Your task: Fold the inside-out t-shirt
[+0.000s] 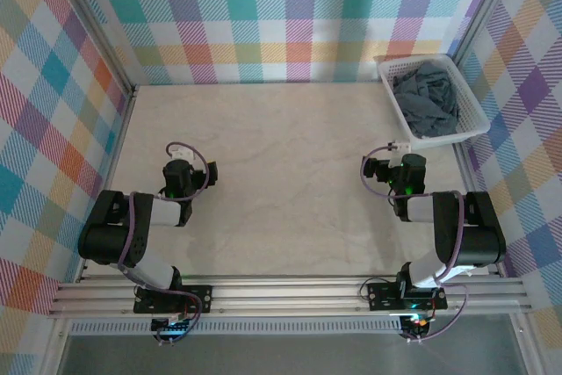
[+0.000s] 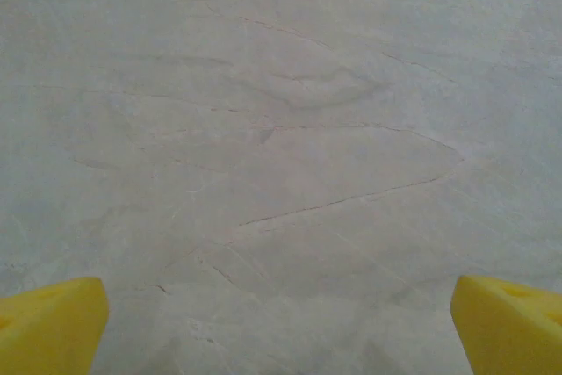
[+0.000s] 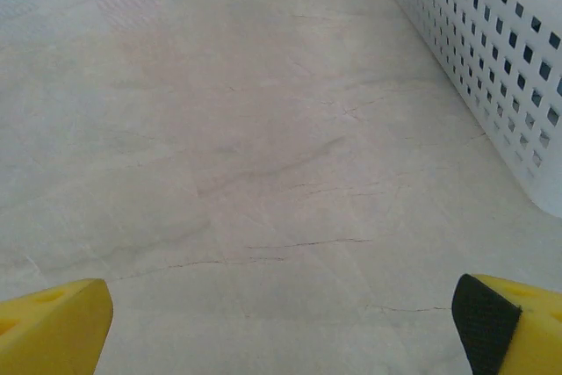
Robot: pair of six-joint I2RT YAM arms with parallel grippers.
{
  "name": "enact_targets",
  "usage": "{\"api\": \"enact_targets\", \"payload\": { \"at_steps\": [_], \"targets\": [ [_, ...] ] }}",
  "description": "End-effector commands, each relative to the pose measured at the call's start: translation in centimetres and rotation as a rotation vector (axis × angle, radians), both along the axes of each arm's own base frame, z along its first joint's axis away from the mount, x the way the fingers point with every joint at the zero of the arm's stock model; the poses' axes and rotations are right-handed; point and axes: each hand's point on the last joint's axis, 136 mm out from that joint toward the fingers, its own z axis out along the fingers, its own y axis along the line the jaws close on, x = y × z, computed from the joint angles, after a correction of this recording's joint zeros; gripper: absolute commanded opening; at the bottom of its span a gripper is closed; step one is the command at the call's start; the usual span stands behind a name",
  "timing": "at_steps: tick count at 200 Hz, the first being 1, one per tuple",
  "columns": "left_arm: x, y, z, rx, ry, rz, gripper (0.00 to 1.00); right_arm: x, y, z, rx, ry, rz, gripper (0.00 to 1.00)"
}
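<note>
Top view, shirt: the t-shirt (image 1: 428,98) lies bunched in the white basket (image 1: 452,138) at the far right corner of the counter (image 1: 281,155), not yet taken out.
Top view, arms: the left arm (image 1: 132,230) and right arm (image 1: 452,230) sit folded back near the front edge, well apart. The right one is nearer the basket.
Top view, room: there is wide bare counter between and beyond the arms for spreading. Checked walls (image 1: 61,85) close it on three sides, and the basket sits close against the right one.
Left wrist view, fingers: the left fingers (image 2: 53,327) stand wide apart, holding nothing, with bare counter beneath.
Right wrist view, fingers: the right fingers (image 3: 54,324) are likewise wide apart and empty. The basket's side rises just ahead to the right.
Risk, lifting: I'd guess the light basket could drag or tip if cloth snags on its holes.
Risk, grip: a pinch on the heap may catch several layers, so the shirt comes out twisted.
Risk, edges: the shirt is large, so if it is spread too far right it could ride up the basket or wall.
</note>
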Motion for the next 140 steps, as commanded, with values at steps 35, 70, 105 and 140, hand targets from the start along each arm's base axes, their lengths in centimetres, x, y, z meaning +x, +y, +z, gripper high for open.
{"api": "enact_targets", "payload": {
  "at_steps": [35,70,105,140],
  "targets": [
    [0.9,0.2,1.6,0.001,-0.053,0.005,1.00,0.5,0.2,1.0,0.000,-0.038,0.020,1.00],
    [0.9,0.2,1.6,-0.001,-0.054,0.005,1.00,0.6,0.2,1.0,0.010,-0.033,0.023,1.00],
    [0.9,0.2,1.6,-0.001,-0.054,0.005,1.00,0.6,0.2,1.8,0.012,-0.038,0.022,1.00],
    [0.9,0.2,1.6,-0.002,-0.054,0.006,1.00,-0.3,-1.5,8.2,0.093,0.009,-0.116,1.00]
  ]
}}
